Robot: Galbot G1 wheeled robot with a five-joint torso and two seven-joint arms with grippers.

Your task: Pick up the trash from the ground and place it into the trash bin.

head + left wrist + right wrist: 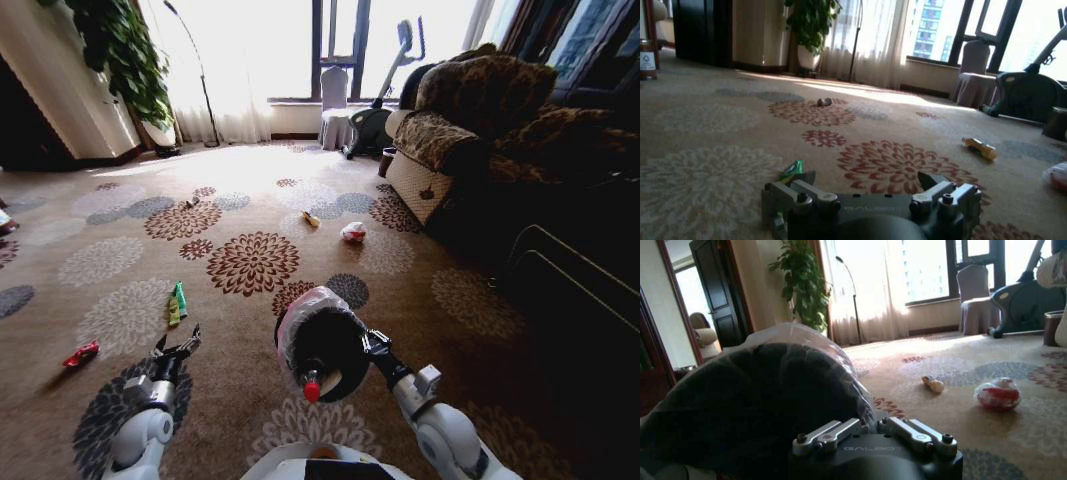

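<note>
Right gripper (372,343): my fingers are pinched on the bin's (325,350) rim, holding it tipped toward me, off the carpet (250,200).
Left gripper (180,346): spread wide, empty, low over the carpet.
In the bin: a bottle (312,385), red cap up.
Green wrapper (177,302): just ahead of my left gripper.
Red wrapper (81,353): far left.
Wad (353,232) and yellowish scrap (312,219): farther off, near the sofa (480,120).

trash bin (322,352): crinkled glossy plastic liner | carpet (250,200): matt woven pile

The trash bin (322,345) sits between the left gripper (178,349) and the right gripper (372,345). A bottle (312,383) lies in it. A wrapper (177,302) lies ahead of the left gripper
</note>
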